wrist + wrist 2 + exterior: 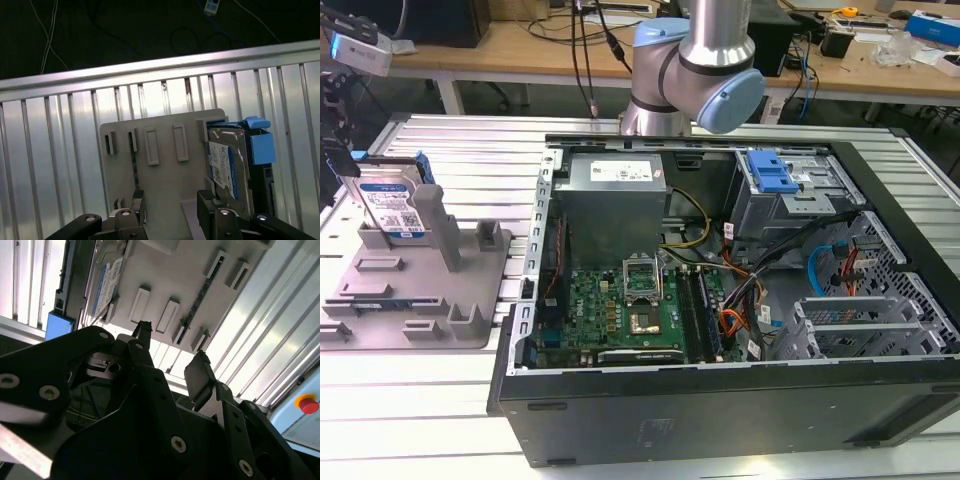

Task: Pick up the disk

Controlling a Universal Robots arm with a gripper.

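The disk [392, 205] stands on edge in the grey fixture [415, 290] at the exterior view's left, its white-and-blue label facing the camera and blue rails on its sides. My gripper [335, 150] hangs just above and to the left of it, at the frame's edge. In both wrist views the fingers are apart with nothing between them, so the gripper [172, 205] is open. The disk [230, 165] lies off to one side of the fingers, beyond one fingertip [207, 200]. The second wrist view shows the gripper [172, 355] over the fixture [170, 270], with the disk [107, 282] apart from it.
An open computer case [740, 280] fills the middle and the exterior view's right, with a blue-fronted drive cage [770, 175]. The arm's base [690, 70] stands behind it. A slatted aluminium table [410, 400] carries everything. A red stop button [307, 404] sits nearby.
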